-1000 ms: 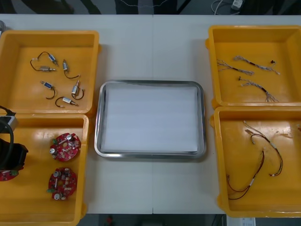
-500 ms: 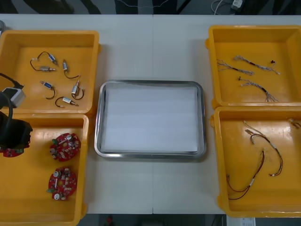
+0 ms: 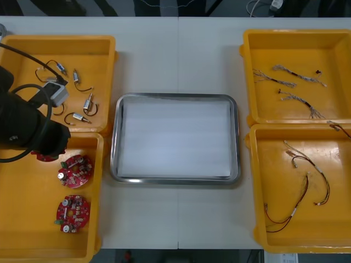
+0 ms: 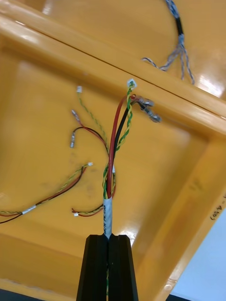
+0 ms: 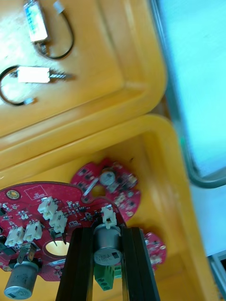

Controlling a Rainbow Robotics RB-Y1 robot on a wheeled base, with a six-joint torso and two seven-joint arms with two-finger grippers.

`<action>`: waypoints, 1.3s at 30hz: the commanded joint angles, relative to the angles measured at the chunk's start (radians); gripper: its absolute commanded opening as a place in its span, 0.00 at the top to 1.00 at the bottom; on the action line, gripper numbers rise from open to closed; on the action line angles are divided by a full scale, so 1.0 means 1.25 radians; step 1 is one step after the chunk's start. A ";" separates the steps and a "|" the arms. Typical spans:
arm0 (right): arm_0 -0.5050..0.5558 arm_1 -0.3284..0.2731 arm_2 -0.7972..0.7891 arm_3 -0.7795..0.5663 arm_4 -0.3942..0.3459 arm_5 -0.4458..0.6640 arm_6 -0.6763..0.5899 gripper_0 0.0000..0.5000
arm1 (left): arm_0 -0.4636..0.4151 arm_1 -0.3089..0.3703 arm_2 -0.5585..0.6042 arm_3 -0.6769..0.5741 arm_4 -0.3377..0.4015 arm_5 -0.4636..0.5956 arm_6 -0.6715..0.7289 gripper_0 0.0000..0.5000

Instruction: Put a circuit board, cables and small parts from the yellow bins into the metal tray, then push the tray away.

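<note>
At the far left we see the left arm (image 3: 24, 123) stretched across the wall between the two bins on that side. The left jaws are clamped on a silver can (image 5: 107, 242) that stands on a red circuit board (image 5: 42, 207), so the board hangs in their grip above the near-left bin (image 3: 33, 219), close to that bin's far wall. Two other boards (image 3: 75, 170) lie flat on the floor of this bin, one just beside the gripped board and one nearer us. Small metal parts (image 3: 88, 102) with black wire tails are scattered in the far-left bin (image 3: 98, 55). In the middle of the worktop (image 3: 175, 55) the metal tray (image 3: 114, 153) sits between the bins, white inside. To its right, the far-right bin (image 3: 340, 55) holds pale twisted cables (image 3: 290, 82), and red and yellow cables (image 3: 307, 186) lie loose on the floor of the near-right bin (image 3: 274, 164). The right jaws are pressed almost together on a bundle of wires (image 4: 115, 155), red, black and yellow-green. The bundle sticks out from their tips above the near-right bin, near the wall it shares with the far-right bin.
</note>
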 commanded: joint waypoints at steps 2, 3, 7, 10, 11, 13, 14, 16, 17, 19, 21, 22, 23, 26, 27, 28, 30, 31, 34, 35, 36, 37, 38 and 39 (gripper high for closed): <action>-0.038 -0.038 0.049 -0.046 -0.019 0.003 -0.039 1.00 | -0.104 0.025 -0.088 -0.010 0.018 0.007 0.170 1.00; -0.040 -0.039 0.053 -0.049 -0.020 0.003 -0.041 1.00 | -0.112 0.024 -0.097 -0.009 0.019 0.007 0.176 1.00; -0.060 -0.045 0.080 -0.057 -0.033 0.003 -0.050 1.00 | -0.168 0.008 -0.159 0.009 0.022 0.007 0.216 1.00; -0.078 -0.046 0.090 -0.057 -0.068 0.003 -0.060 1.00 | -0.225 -0.019 -0.213 0.038 0.023 0.007 0.254 1.00; -0.080 -0.046 0.091 -0.057 -0.073 0.003 -0.061 1.00 | -0.234 -0.024 -0.221 0.042 0.023 0.007 0.262 1.00; -0.089 -0.047 0.099 -0.057 -0.089 0.003 -0.065 1.00 | -0.258 -0.043 -0.239 0.057 0.022 0.007 0.279 1.00; -0.099 -0.047 0.109 -0.057 -0.094 0.003 -0.068 1.00 | -0.271 -0.057 -0.251 0.068 0.019 0.007 0.290 1.00; -0.109 -0.054 0.128 -0.063 -0.093 0.003 -0.072 1.00 | -0.291 -0.080 -0.271 0.083 0.009 0.007 0.299 1.00; -0.112 -0.055 0.136 -0.067 -0.092 0.003 -0.075 1.00 | -0.296 -0.087 -0.280 0.088 0.004 0.007 0.301 1.00; -0.127 -0.056 0.157 -0.072 -0.092 0.003 -0.081 1.00 | -0.311 -0.113 -0.303 0.106 -0.019 0.007 0.306 1.00; -0.136 -0.056 0.169 -0.071 -0.093 0.003 -0.084 1.00 | -0.318 -0.126 -0.318 0.119 -0.031 0.007 0.310 1.00; -0.143 -0.056 0.181 -0.071 -0.093 0.003 -0.088 1.00 | -0.322 -0.138 -0.331 0.130 -0.042 0.007 0.313 1.00; -0.149 -0.056 0.190 -0.072 -0.093 0.003 -0.091 1.00 | -0.323 -0.145 -0.338 0.136 -0.050 0.007 0.315 1.00; -0.170 -0.056 0.220 -0.072 -0.088 0.003 -0.097 1.00 | -0.325 -0.163 -0.372 0.159 -0.075 0.007 0.322 1.00; -0.177 -0.056 0.234 -0.072 -0.084 0.003 -0.101 1.00 | -0.325 -0.169 -0.384 0.169 -0.083 0.007 0.326 1.00; -0.182 -0.056 0.242 -0.072 -0.081 0.003 -0.102 1.00 | -0.325 -0.174 -0.394 0.174 -0.090 0.007 0.328 1.00; -0.192 -0.056 0.265 -0.071 -0.068 0.003 -0.107 1.00 | -0.325 -0.188 -0.422 0.186 -0.112 0.007 0.335 1.00; -0.195 -0.056 0.269 -0.072 -0.067 0.003 -0.107 1.00 | -0.325 -0.190 -0.428 0.189 -0.117 0.007 0.337 1.00; -0.198 -0.056 0.284 -0.072 -0.060 0.003 -0.109 1.00 | -0.325 -0.206 -0.450 0.206 -0.134 0.007 0.345 1.00; -0.198 -0.056 0.285 -0.071 -0.060 0.003 -0.109 1.00 | -0.325 -0.212 -0.456 0.212 -0.139 0.006 0.349 1.00; -0.197 -0.055 0.287 -0.071 -0.060 0.003 -0.109 1.00 | -0.325 -0.217 -0.461 0.217 -0.145 0.001 0.351 1.00; -0.198 -0.056 0.288 -0.071 -0.060 0.003 -0.109 1.00 | -0.325 -0.221 -0.466 0.224 -0.149 -0.004 0.354 1.00; -0.198 -0.056 0.288 -0.071 -0.060 0.003 -0.109 1.00 | -0.325 -0.227 -0.471 0.233 -0.155 -0.011 0.356 1.00; -0.198 -0.056 0.288 -0.071 -0.060 0.003 -0.109 1.00 | -0.325 -0.232 -0.475 0.241 -0.160 -0.016 0.359 1.00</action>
